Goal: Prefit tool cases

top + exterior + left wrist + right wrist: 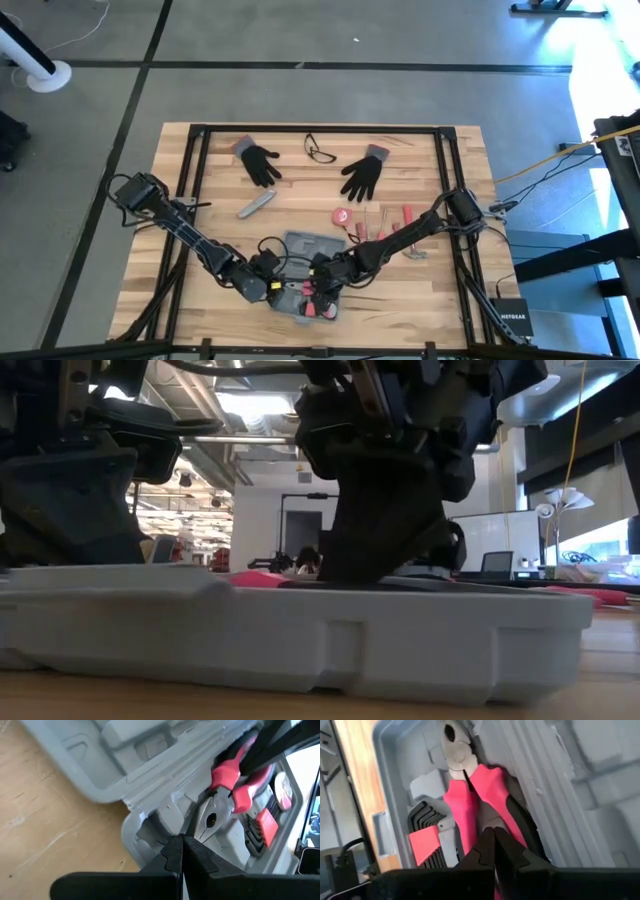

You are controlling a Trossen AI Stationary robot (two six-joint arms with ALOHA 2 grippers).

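Both sets of jaws were clenched tight, nothing gripped between them. The right gripper [494, 851] bore down on the pink-handled pliers [470, 795], its tips on the handles; the left gripper [181, 851] sat just beside the pliers' steel nose. The tool case [300, 270] lay open at the bench's [440, 290] near edge, between the arms. The pliers probably needed pushing straight down, evenly, so they seated without tipping the hex keys [427, 832] alongside.

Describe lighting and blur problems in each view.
High view: window glare washes out the floor at upper right. Low view: both arms are backlit silhouettes above the tool case. Left wrist view: the left gripper is blurred. Right wrist view: the right gripper blurs over the pliers.
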